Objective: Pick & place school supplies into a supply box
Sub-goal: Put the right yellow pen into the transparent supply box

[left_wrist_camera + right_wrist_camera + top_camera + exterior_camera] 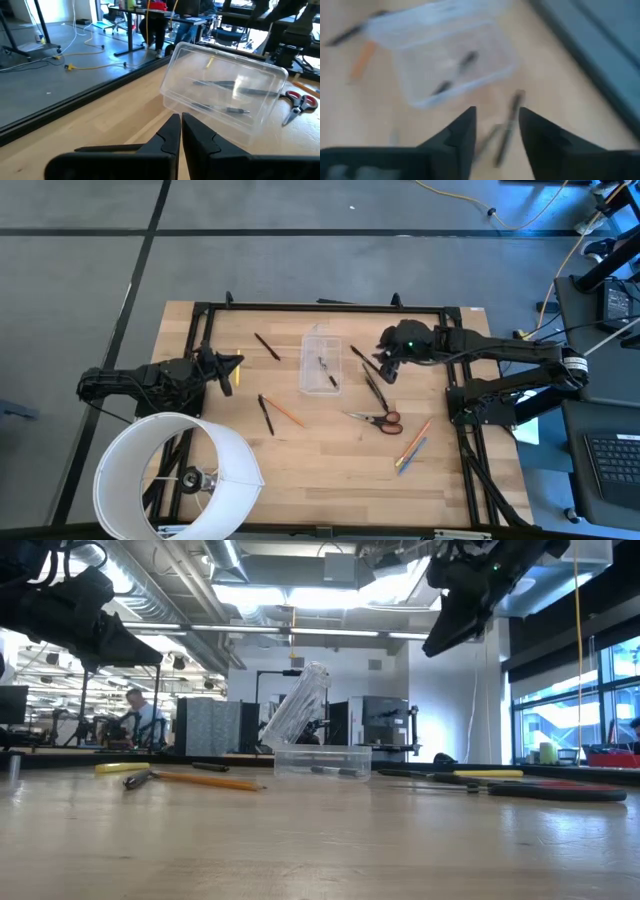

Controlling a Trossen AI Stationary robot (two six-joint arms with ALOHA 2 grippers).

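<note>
Supply box [321, 364] sits just off my right gripper [385, 369], toward table centre, lid tipped up on its far side. Inside it: one pen, small, dark at both ends, lying flat on the floor of the box; nothing else that I can make out.

My right gripper hangs above the table, fingers parted, nothing between them. Directly beneath me lie two or three dark pens [374, 385], close together and nearly parallel.

Risks: those pens lie so close that closing on one may catch or nudge a neighbour, or roll it away. Thin pens can also pivot in my pads if I grab off-centre, then snag the box wall or tilted lid on the drop. Coming down too hard would jam my fingertips on the wood.

Further from me: red-handled scissors [376, 419], orange and blue pencils [412, 443] near the table edge, an orange pencil [285, 412] and a black pen [266, 415] past the box.

My left gripper [228, 370] waits beyond the box, fingers shut, empty. White cylinder [170, 475] stands in front of it.
</note>
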